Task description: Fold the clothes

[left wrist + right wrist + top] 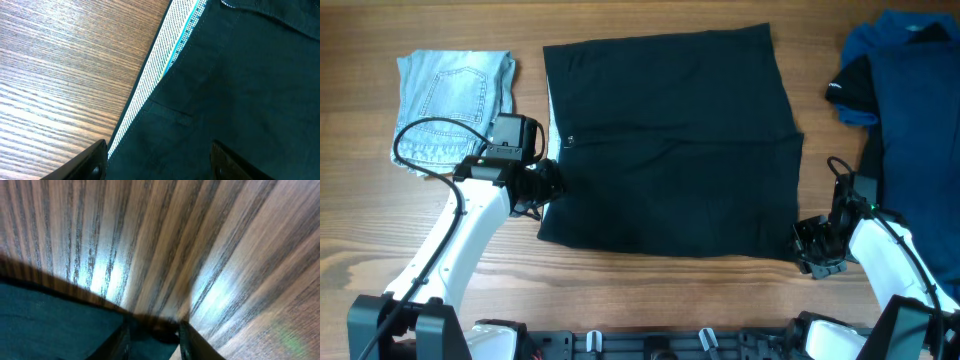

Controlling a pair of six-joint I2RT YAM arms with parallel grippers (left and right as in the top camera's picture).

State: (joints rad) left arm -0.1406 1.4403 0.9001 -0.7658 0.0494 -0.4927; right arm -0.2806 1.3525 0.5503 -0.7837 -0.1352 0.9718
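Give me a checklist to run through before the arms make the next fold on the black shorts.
1. Spread of the plain black fabric shorts: lying flat, ok.
2. Opening of the left gripper: fingers apart over the shorts' left edge, beside the white mesh lining, ok.
3. Hold of the right gripper at the shorts' lower right corner: dark fabric shows between the fingers, but whether they are clamped on it, cannot tell.
4. Gap to the folded light-blue denim piece: bare wood between it and the shorts, ok.
5. Gap to the royal-blue garment: apart from the shorts, ok.
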